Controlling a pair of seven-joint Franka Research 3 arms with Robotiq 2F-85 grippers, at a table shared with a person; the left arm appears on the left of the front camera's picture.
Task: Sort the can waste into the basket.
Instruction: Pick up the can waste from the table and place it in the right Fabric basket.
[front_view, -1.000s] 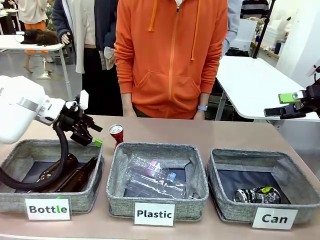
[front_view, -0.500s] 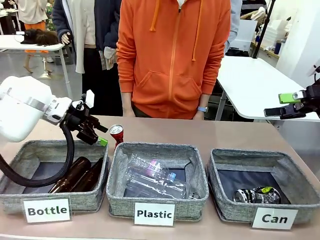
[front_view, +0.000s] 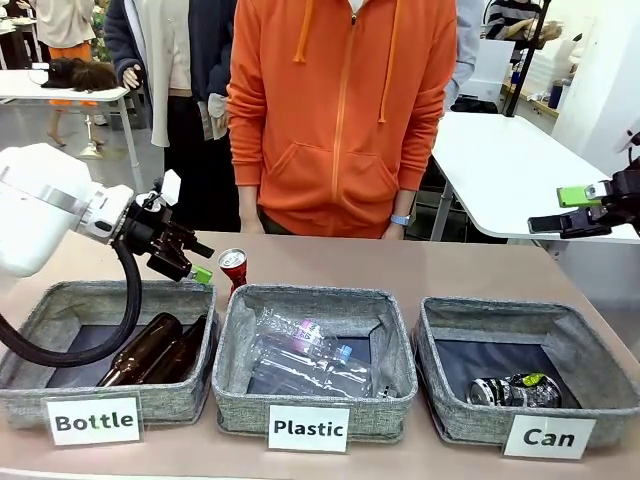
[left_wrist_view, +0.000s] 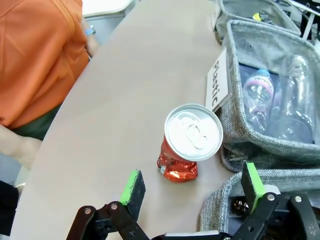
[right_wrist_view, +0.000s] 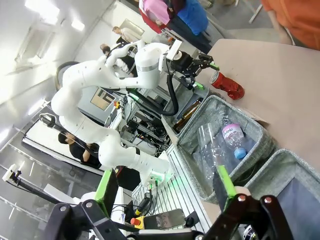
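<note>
Left gripper (left_wrist_view: 192, 181) gapes beside red can (left_wrist_view: 193, 133), seemingly apart.

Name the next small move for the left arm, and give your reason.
Probably ease the left jaws forward until they straddle the red can. They stand open, with the can standing on the table just ahead of them, not yet between the pads. It stands beside the Plastic bin, while the Can basket holds one crushed can.
</note>
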